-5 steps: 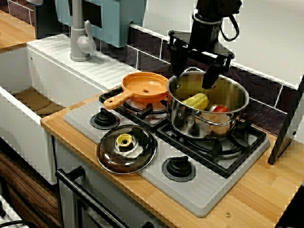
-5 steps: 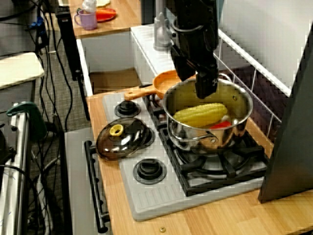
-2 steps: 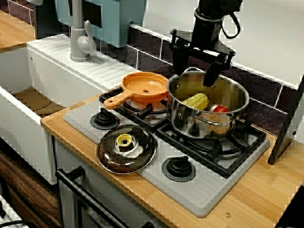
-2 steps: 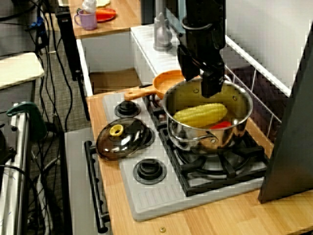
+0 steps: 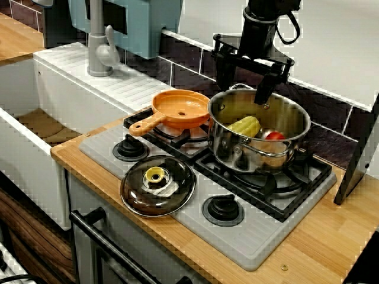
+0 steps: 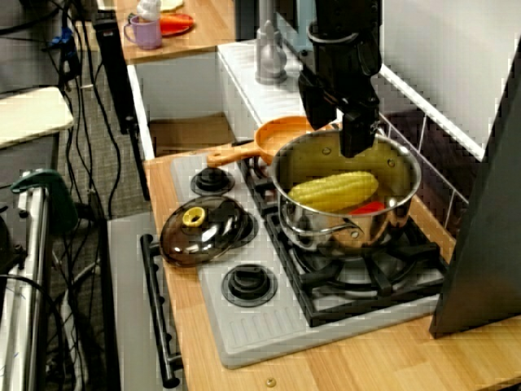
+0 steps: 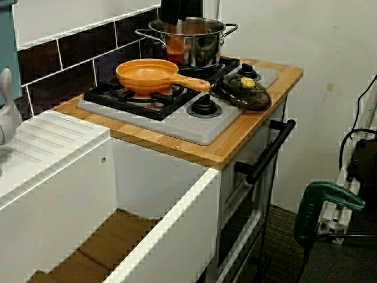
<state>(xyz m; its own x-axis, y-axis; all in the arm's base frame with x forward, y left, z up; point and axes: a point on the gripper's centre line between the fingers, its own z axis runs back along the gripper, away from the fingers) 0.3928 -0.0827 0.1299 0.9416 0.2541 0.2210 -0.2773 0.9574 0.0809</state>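
**Layout, front view, left to right.** The faucet [image 5: 99, 42] stands at the far left, behind the sink [image 5: 35, 171]. The glass lid [image 5: 157, 185] lies flat on the grey hob [image 5: 254, 239], between the two front knobs, at 7 o'clock from the pot [image 5: 249, 155]. The orange pan [image 5: 180, 107] sits on the rear left burner, at 9 o'clock from the pot, with its rim just beside the pot wall. The pot stands upright on the right burner. Inside it, the corn cob [image 5: 244, 125] lies at the centre. A red piece [image 5: 274, 135] lies at 3 o'clock from the cob.

**End effector.** The gripper [image 5: 241, 94] hangs over the rear half of the pot, at 12 o'clock from the corn cob. Its fingers are spread wide and carry nothing. The side view confirms this: the gripper [image 6: 334, 140] is clear of the corn cob [image 6: 334, 190], with the fingertips at about rim height of the pot [image 6: 350, 232].

**Change against the earlier frames.**
- The gripper has barely moved.
- The finger spread is unchanged.
- The corn cob, red piece, pan and lid keep their positions.

**View from the sink end.** The pan [image 7: 147, 75] stands in front of the pot [image 7: 194, 50]. Only the finger ends of the gripper [image 7: 175, 13] show above the rim.
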